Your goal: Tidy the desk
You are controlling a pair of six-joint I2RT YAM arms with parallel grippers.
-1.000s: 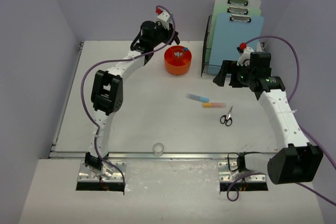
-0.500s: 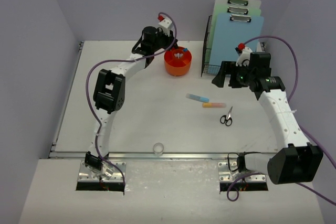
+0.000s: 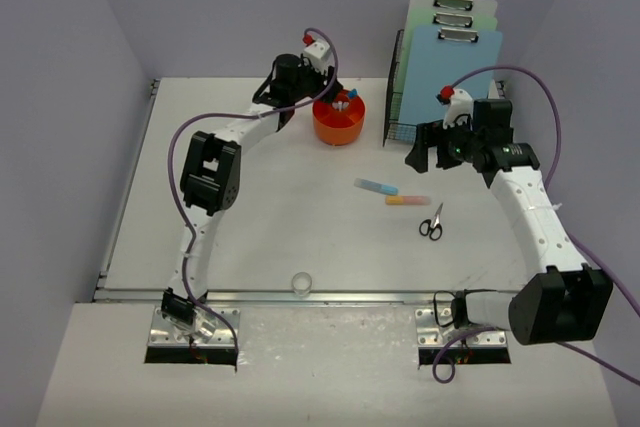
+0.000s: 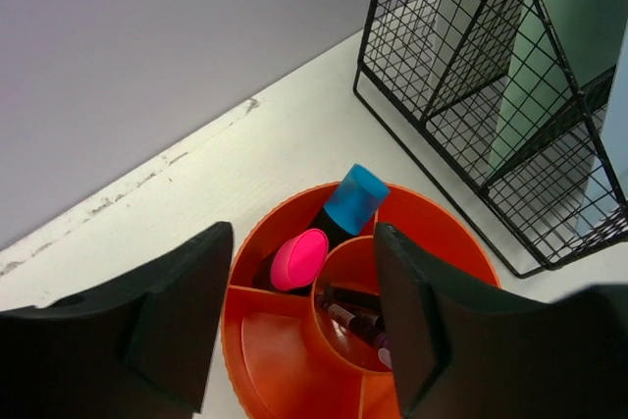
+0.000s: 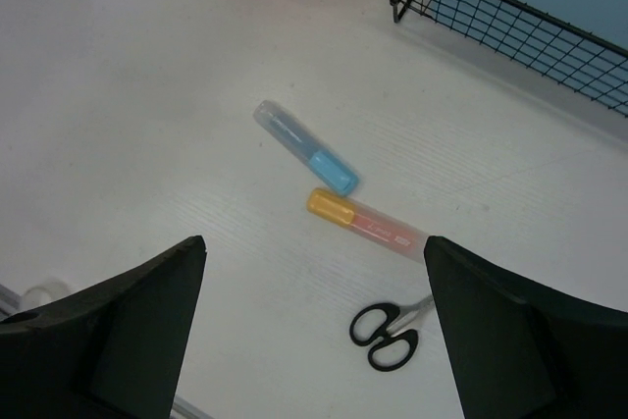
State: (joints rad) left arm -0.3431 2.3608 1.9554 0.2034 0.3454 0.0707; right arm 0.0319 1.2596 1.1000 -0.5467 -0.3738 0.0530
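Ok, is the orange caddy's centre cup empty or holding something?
Holding something: dark pen-like items lie in the centre cup of the orange caddy; what exactly, cannot tell.

White desk (image 3: 250, 232) with a metal rail at the front. Carries a round orange organizer (image 3: 338, 125) toward the back, a black wire rack (image 3: 397, 112) near its right. Mid-right, close together but apart: blue highlighter (image 3: 376, 187), orange-capped pink highlighter (image 3: 407, 201), black-handled scissors (image 3: 431, 224). By the rail, a small clear cup (image 3: 301, 283).

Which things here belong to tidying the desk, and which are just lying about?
Likely part of the job: desk, orange organiser, blue highlighter, orange highlighter, scissors.
Just there: wire rack, clipboards standing in it, purple cables.
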